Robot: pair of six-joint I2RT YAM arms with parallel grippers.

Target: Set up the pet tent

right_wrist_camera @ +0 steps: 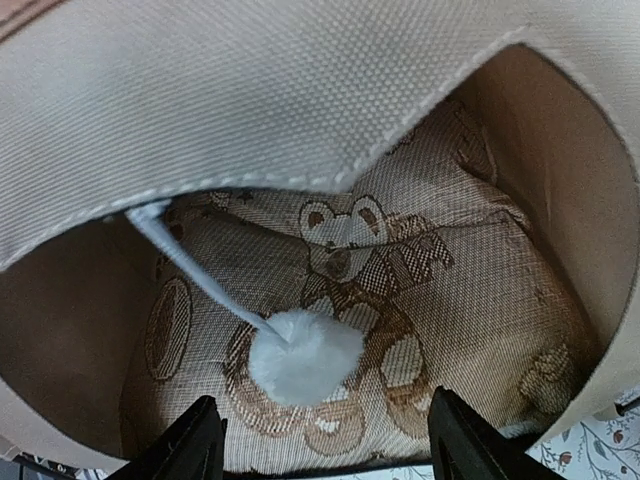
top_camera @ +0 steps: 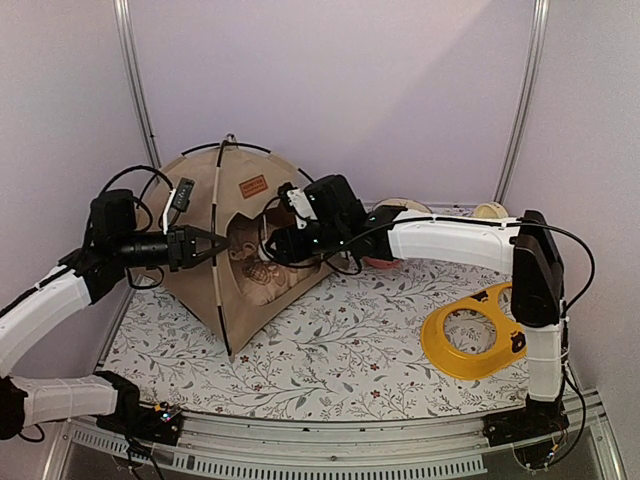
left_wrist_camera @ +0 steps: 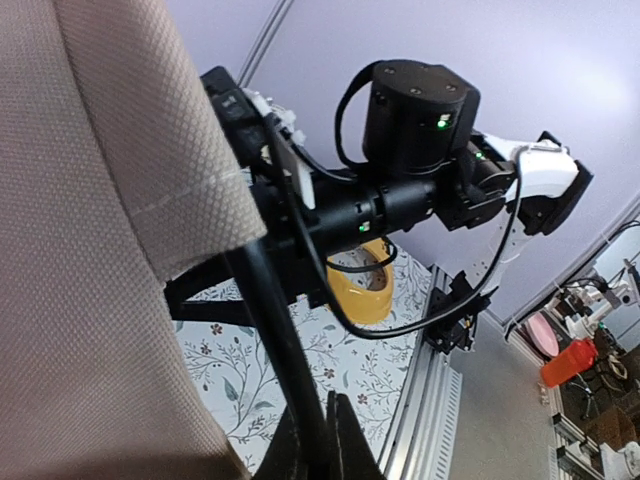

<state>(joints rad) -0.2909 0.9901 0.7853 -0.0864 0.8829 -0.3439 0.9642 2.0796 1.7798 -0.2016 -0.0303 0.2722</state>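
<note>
The pet tent [top_camera: 205,215] stands upright at the back left, tan fabric over thin black poles, with a brown label patch [top_camera: 253,186]. My left gripper [top_camera: 210,247] is shut on the front pole [left_wrist_camera: 277,330], which runs down between the fingers [left_wrist_camera: 340,445]; tan fabric [left_wrist_camera: 90,250] fills that view's left. My right gripper [top_camera: 268,250] is at the tent's opening. Its fingers [right_wrist_camera: 195,445] stand open, with the white pom-pom [right_wrist_camera: 305,355] hanging on its cord between and just ahead of them, untouched. The bear-patterned pillow [right_wrist_camera: 420,270] lies inside.
A yellow ring-shaped dish [top_camera: 475,335] sits on the floral tablecloth [top_camera: 340,350] at the right, below the right arm; it also shows as a yellow rim [left_wrist_camera: 365,285] in the left wrist view. Small round objects [top_camera: 490,210] stand at the back wall. Metal frame posts [top_camera: 135,90] flank the table.
</note>
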